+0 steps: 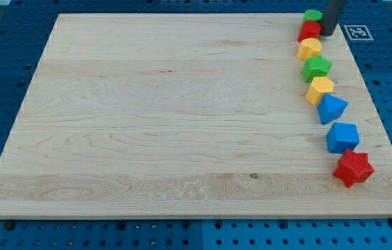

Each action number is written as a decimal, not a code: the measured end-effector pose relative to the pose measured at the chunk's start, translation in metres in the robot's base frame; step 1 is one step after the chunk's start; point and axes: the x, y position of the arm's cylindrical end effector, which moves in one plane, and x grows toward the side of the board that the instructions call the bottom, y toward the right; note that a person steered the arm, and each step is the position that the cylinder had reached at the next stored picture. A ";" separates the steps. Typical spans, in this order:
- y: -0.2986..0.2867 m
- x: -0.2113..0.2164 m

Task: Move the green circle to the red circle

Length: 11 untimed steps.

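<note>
The green circle [313,15] sits at the view's top right corner of the wooden board [168,118]. The red circle [309,30] lies just below it, and the two touch. My tip [327,33] is the lower end of the dark rod, right beside the red circle on its right side, close to both circles.
Below the circles a column of blocks runs down the board's right side: a yellow block [309,48], a green star [317,67], a yellow block [320,89], a blue triangle-like block [331,108], a blue block [342,137] and a red star [353,167]. A marker tag [356,32] lies off the board.
</note>
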 end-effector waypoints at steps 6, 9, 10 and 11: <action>0.027 -0.017; 0.026 -0.022; 0.025 -0.028; 0.017 -0.030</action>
